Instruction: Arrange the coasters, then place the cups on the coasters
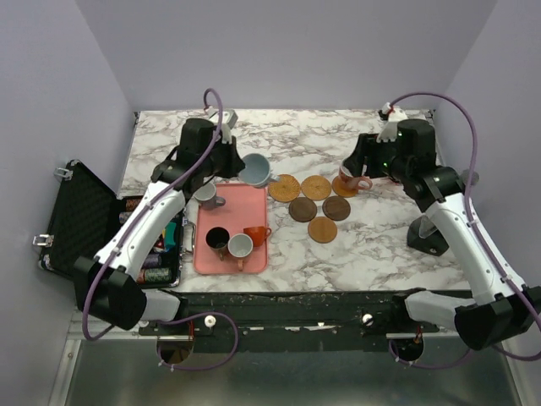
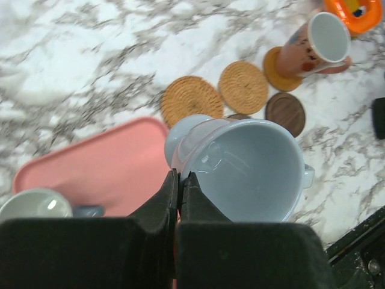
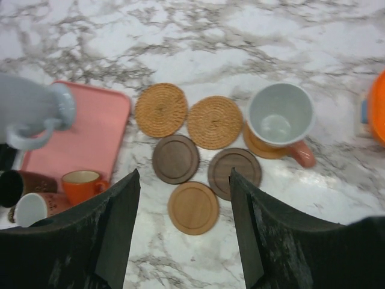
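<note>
Here, left claw [image 2: 179,176] pinches glossy pale-blue cup [image 2: 246,168]; right claw [image 3: 183,176] gapes near round coasters [image 3: 161,109].

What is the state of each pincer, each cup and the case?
left pincer, shut on the pale blue cup, at its rim.
pale blue cup, held tilted.
pink cup, upright on a coaster.
four other cups, on the pink tray.
right pincer, open, empty.
black case, open.
</note>
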`<action>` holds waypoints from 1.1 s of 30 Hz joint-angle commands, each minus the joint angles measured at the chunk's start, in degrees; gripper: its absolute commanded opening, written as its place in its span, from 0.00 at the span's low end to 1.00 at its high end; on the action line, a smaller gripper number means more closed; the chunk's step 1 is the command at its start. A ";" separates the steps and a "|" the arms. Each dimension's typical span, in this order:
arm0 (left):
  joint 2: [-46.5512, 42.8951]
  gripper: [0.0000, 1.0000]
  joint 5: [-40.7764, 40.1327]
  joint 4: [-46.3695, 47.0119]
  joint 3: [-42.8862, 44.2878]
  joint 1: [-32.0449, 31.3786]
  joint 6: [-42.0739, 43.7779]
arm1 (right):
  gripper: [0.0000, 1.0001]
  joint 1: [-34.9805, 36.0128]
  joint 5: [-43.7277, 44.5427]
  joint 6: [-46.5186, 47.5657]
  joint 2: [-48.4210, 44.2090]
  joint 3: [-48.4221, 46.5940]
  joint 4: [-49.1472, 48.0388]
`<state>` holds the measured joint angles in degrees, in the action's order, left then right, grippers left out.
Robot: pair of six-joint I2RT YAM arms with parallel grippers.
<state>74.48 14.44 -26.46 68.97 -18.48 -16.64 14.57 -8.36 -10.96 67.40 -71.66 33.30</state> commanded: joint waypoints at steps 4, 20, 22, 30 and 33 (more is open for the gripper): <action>9.54 0.00 -2.49 1.23 6.71 -8.76 1.53 | 0.65 14.68 7.03 -3.28 8.61 -6.56 1.59; 9.37 0.00 -1.25 6.16 -1.29 -12.98 -0.06 | 0.47 30.96 15.74 -6.70 29.54 -15.00 0.01; 9.28 0.00 -1.34 6.24 -1.38 -12.98 -0.14 | 0.43 30.96 16.27 -6.79 30.60 -15.18 0.01; 9.28 0.00 -1.52 6.68 -1.73 -13.07 -0.32 | 0.38 31.05 20.31 -6.62 31.66 -14.04 0.71; 9.37 0.00 -1.52 6.68 -1.82 -13.16 -0.32 | 0.35 31.05 20.75 -6.62 31.57 -13.60 0.63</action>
<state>85.32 12.60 -23.51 67.20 -31.22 -15.88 45.32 9.47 -17.10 98.15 -85.23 33.26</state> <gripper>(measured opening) 0.017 0.373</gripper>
